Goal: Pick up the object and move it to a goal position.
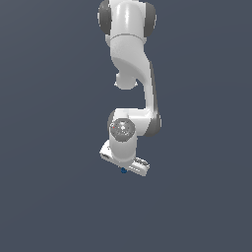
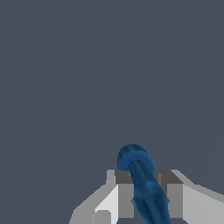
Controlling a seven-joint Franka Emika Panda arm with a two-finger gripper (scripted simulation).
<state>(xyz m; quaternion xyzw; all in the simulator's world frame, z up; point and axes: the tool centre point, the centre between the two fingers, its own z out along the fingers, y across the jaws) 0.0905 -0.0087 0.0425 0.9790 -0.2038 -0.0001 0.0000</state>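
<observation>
Gripping dark-blue object (image 2: 142,183) betw end effector (image 2: 145,192) pads per wrist view; ext view shows only blue speck (image 1: 123,171) under it

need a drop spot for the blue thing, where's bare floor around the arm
Bare grey floor lies all round: wide patches to the exterior view's left and right of the arm, and below the claw. The only crowded spot is directly under the claw, where the blue object sits between its fingers.
</observation>
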